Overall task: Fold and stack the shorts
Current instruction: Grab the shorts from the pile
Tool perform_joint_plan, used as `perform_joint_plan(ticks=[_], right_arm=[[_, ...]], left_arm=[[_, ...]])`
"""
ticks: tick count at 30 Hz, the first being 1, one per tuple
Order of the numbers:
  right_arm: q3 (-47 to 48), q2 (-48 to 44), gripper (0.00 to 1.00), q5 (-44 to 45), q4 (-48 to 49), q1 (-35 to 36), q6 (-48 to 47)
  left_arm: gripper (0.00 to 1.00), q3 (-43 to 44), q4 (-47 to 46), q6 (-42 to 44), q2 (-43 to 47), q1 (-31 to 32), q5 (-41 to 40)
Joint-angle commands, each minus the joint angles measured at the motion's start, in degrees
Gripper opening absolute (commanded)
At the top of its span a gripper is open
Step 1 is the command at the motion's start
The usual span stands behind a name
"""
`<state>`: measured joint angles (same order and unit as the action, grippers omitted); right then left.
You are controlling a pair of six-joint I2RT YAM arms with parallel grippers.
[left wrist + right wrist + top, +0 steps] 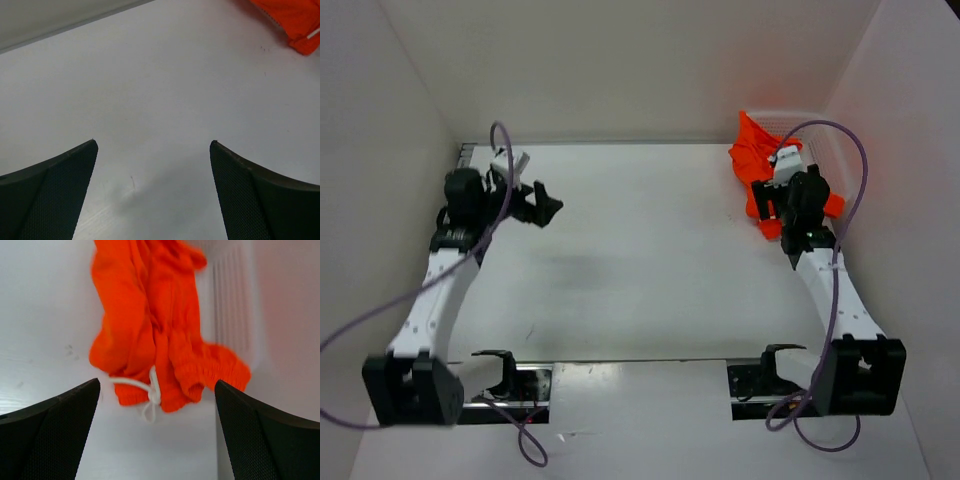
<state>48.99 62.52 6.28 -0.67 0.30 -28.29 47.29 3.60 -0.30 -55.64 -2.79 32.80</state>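
The bright orange shorts point(752, 160) lie crumpled at the far right of the table, spilling out against the white mesh basket point(832, 145). In the right wrist view the shorts point(145, 315) hang toward me with the elastic waistband and white drawstring point(152, 390) at their near end. My right gripper point(767, 205) hovers over this near end, open and empty point(157, 381). My left gripper point(542, 202) is open and empty at the far left, above bare table point(154, 143). An edge of the shorts point(295, 20) shows in the top right corner of its view.
White walls close in the table at the back and both sides. The basket wall point(232, 295) stands right of the shorts, close to the right wall. Two black mounts at the near edge hold the arm bases.
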Motion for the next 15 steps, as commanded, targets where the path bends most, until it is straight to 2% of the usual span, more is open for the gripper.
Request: perform_joint_plan(ticks=[1, 2, 4, 8, 11, 12, 15], right_arm=[[5.91, 6.43, 1.00, 3.48, -9.59, -5.63, 16.65], [7.16, 8.21, 1.00, 1.82, -10.40, -7.31, 19.04], [8.92, 11.73, 1.00, 0.93, -9.71, -10.56, 25.18], [9.54, 14.89, 1.00, 0.92, -7.69, -16.88, 30.04], [10.86, 19.11, 1.00, -1.70, -5.94, -19.89, 30.67], [11.82, 20.26, 1.00, -5.89, -5.93, -21.46, 30.67], [13.84, 23.86, 1.00, -10.93, -3.82, -22.09, 26.72]], left_arm=[[0.99, 15.60, 20.19, 0.30, -22.14, 2.52, -5.18], [0.99, 21.38, 24.75, 0.30, -25.54, 3.13, -7.90], [0.99, 24.23, 27.25, 0.30, -31.43, 3.83, -8.54], [0.99, 23.30, 24.19, 0.30, -31.47, 5.51, -6.87], [0.99, 22.06, 21.90, 0.30, -31.99, 6.21, -4.41], [0.99, 22.06, 21.89, 0.30, -31.99, 6.21, -3.62], [0.99, 22.06, 21.89, 0.30, -32.61, 6.21, -1.51]])
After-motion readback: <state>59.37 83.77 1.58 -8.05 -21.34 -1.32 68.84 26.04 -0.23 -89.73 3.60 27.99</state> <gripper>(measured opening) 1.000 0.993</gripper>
